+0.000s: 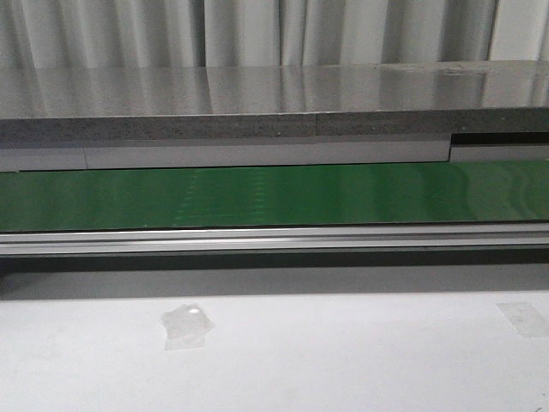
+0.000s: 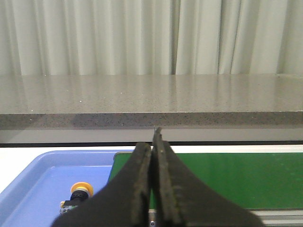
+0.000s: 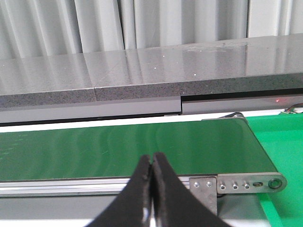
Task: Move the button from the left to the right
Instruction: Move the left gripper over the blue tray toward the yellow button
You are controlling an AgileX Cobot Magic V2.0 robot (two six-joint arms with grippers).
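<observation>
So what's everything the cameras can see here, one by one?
button: one, black body with yellow-orange head, in the blue tray.
blue tray: one, blue, at the belt's left end.
belt: one, green, running left to right, nothing on it.
green bin: one, green, past the belt's right end.
stone ledge: one, grey, behind the belt.
curtain: pale, at the back.
left gripper: fingers shut, empty.
right gripper: fingers shut, empty.
</observation>
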